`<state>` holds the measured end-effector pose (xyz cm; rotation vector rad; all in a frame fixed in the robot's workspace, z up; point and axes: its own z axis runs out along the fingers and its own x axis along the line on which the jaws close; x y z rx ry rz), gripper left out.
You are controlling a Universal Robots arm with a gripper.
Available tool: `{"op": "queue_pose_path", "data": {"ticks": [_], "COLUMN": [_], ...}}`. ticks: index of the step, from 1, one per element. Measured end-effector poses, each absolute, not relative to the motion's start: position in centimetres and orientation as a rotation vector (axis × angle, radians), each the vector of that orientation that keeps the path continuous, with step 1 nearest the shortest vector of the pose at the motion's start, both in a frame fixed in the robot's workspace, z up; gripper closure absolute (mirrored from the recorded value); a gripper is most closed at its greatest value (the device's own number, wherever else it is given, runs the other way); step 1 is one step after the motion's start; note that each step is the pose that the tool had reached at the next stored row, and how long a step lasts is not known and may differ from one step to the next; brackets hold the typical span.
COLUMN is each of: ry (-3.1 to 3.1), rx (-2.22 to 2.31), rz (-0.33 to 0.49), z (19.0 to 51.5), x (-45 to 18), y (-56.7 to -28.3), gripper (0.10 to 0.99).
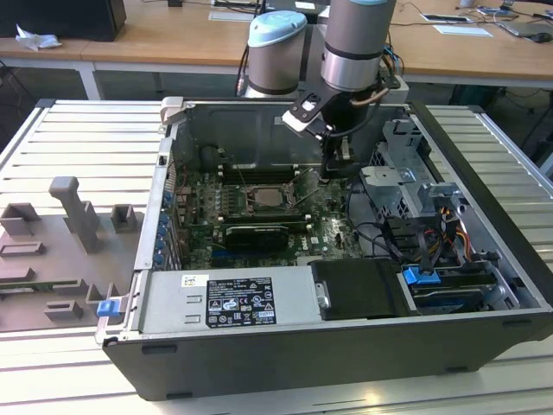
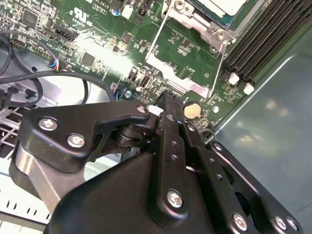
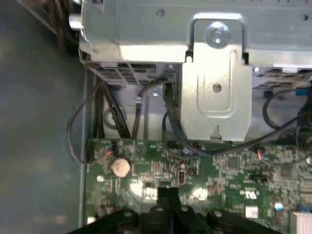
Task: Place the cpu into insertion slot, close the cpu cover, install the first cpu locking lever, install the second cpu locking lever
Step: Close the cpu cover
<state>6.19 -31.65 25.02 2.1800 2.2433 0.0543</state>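
One arm reaches down into the open computer case (image 1: 346, 363). I read the gripper (image 1: 339, 171) as closed. In both wrist views its two black fingertips (image 3: 163, 194) meet along a thin seam, and I see nothing clamped between them. The tips hang just above the green motherboard (image 3: 234, 165), near a round coin battery (image 3: 121, 167). They are just beside the grey metal drive cage (image 3: 217, 87) and its black cables (image 3: 170, 122).

Cpu (image 2: 217, 6): seated in the insertion slot (image 1: 251, 195), lying flat, with its pale metal top facing up away from the board. It is square, so I log no long axis. In the second wrist view its sides look square with the long black memory slots (image 2: 258, 41) just beside the socket. The cpu cover (image 2: 209, 28), a silver frame plate, stands open, swung out away from the chip. It is neither down nor latched.

Position: in the exterior view the socket sits mid-board. The gripper is to the exterior view's right of it, apart, touching neither chip nor cover. A long black card (image 1: 255, 233) lies across the board on the near side of the socket, its long axis running from the exterior view's left to right. Grey fixture blocks (image 1: 78, 216) stand on the slatted table (image 1: 52, 372) at the exterior view's left.
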Motion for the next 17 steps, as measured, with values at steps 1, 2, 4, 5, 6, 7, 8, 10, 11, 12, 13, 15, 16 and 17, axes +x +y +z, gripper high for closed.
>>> {"op": "queue_pose_path", "data": {"ticks": [1,2,4,5,6,7,8,10,11,12,13,15,16,17], "ry": [2.244,2.245,2.247,2.249,2.249,2.249,2.249,2.249,2.249,2.249,2.249,2.249,2.249,2.249], "rx": [2.180,2.181,2.183,2.185,2.186,2.185,2.186,2.186,2.186,2.185,2.185,2.185,2.185,2.185], "rz": [0.053,0.051,0.046,0.044,0.043,0.042,0.042,0.043,0.043,0.043,0.043,0.043,0.044,0.044], "z": [24.9,24.9,24.9,24.9,24.9,24.9,25.0,25.0,25.0,25.0,25.0,25.0,25.0,24.9], "x": [6.2,6.2,6.1,6.0,5.9,5.7,5.4,4.9,4.6,4.3,4.0,3.2,2.9,2.6], "y": [-31.6,-31.7,-31.7,-31.6,-31.6,-31.7,-31.7,-31.6,-31.6,-31.6,-31.6,-31.7,-31.6,-31.6], "gripper": [0.980,0.980,0.980,0.980,0.980,0.980,0.980,0.980,0.980,0.980,0.980,0.980,0.980,0.980]}}
